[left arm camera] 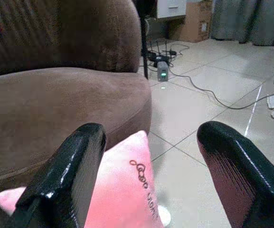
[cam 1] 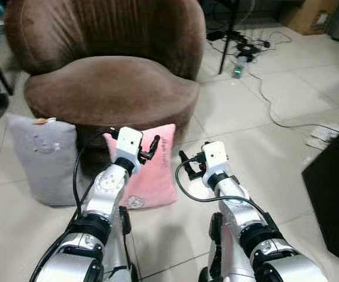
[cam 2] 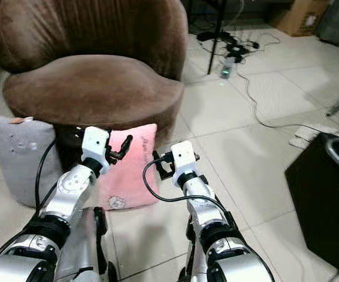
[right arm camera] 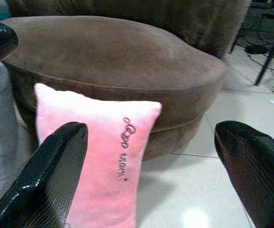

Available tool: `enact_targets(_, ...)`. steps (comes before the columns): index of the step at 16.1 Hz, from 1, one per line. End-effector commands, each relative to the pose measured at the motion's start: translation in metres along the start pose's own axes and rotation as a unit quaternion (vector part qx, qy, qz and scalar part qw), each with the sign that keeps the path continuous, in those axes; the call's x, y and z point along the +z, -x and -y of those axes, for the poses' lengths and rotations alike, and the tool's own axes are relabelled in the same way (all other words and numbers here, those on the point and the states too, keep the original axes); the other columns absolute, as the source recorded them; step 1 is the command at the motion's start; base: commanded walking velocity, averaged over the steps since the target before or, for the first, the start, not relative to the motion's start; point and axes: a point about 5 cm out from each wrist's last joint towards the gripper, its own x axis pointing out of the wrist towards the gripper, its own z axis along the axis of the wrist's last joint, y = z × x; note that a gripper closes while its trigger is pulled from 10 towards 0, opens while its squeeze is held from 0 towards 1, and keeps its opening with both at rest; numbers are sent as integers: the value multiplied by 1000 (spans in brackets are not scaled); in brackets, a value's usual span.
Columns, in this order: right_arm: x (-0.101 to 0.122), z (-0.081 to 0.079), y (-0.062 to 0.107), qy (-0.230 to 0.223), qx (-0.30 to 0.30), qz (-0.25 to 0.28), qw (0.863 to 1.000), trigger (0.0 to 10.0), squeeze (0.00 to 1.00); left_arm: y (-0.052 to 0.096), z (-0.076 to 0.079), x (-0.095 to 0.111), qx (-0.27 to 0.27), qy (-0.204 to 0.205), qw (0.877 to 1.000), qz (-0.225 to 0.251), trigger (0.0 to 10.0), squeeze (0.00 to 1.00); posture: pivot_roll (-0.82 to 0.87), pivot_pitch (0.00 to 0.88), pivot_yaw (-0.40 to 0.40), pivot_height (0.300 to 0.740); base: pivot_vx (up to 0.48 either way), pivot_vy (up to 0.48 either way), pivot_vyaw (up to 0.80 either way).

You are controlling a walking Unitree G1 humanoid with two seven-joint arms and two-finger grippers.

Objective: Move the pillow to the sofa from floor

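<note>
- Reaching forward, the left pincer [cam 1: 151, 147] hangs wide open in front of the pink pillow's [cam 1: 153, 176] upper edge, and I cannot tell if it touches the pillow.
- The right pincer [cam 1: 187, 164] is also wide open and holds nothing, just beside the pillow's right edge.
- The pink pillow stands upright on the floor [cam 1: 228, 111], leaning against the brown sofa [cam 1: 110, 88]; a grey pillow [cam 1: 43, 158] stands nearby.
- In my judgement nothing is done yet: grasping, lifting and placing on the seat all remain.

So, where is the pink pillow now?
The pink pillow stands on the tiled floor, leaning against the brown sofa's front, right of the grey pillow, just ahead of both grippers.
</note>
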Motion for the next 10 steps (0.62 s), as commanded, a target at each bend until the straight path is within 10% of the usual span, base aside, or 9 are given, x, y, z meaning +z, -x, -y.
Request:
enact_targets(1, 0, 3, 1, 2, 0, -2, 1000, 10000, 0, 0, 0, 0, 6, -13, 1000, -2, 10000, 0, -22, 49, -33, 482, 0, 0, 0)
enact_targets(5, -3, 3, 2, 5, 4, -7, 1000, 10000, 0, 3, 0, -3, 16, 2, 1000, -6, 10000, 0, -16, 56, -45, 482, 0, 0, 0)
enact_targets(10, -4, 1, 3, 5, 6, -10, 1000, 10000, 0, 3, 5, -5, 18, 14, 1000, -10, 10000, 0, -18, 70, -44, 482, 0, 474, 0)
